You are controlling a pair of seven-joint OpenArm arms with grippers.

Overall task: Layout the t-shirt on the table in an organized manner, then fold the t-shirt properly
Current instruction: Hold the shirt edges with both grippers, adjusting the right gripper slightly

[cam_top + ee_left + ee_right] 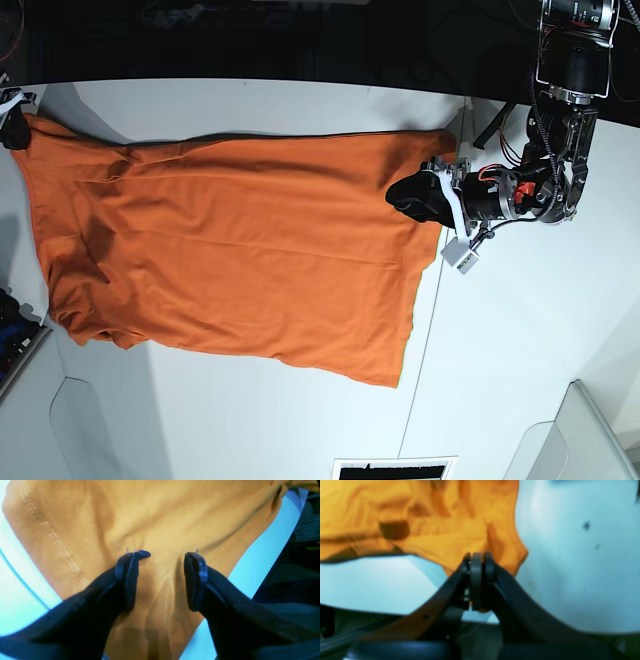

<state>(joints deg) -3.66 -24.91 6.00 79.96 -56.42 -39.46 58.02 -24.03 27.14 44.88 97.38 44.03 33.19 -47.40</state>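
- Lying spread out flat on the table, the t-shirt covers most of the middle and 9 o'clock half of the base view, pretty smooth, just a few soft wrinkles toward 9 o'clock.
- The thin dark seam line on the table runs down from the shirt's 3 o'clock edge toward 6 o'clock.
- The left gripper is partly open, both fingers down on the orange fabric with a little bunched ridge of cloth between them. It's not pinching anything yet as far as I can see.
- In the base view that same gripper sits on the shirt's 3 o'clock edge, up near the 1 o'clock corner.
- The right gripper is pressed together on a corner of the shirt, orange cloth poking out around the closed pads. That view's blurry, though.
- In the base view it's barely visible, way off at the 10 o'clock corner of the frame, right where the shirt's corner ends.
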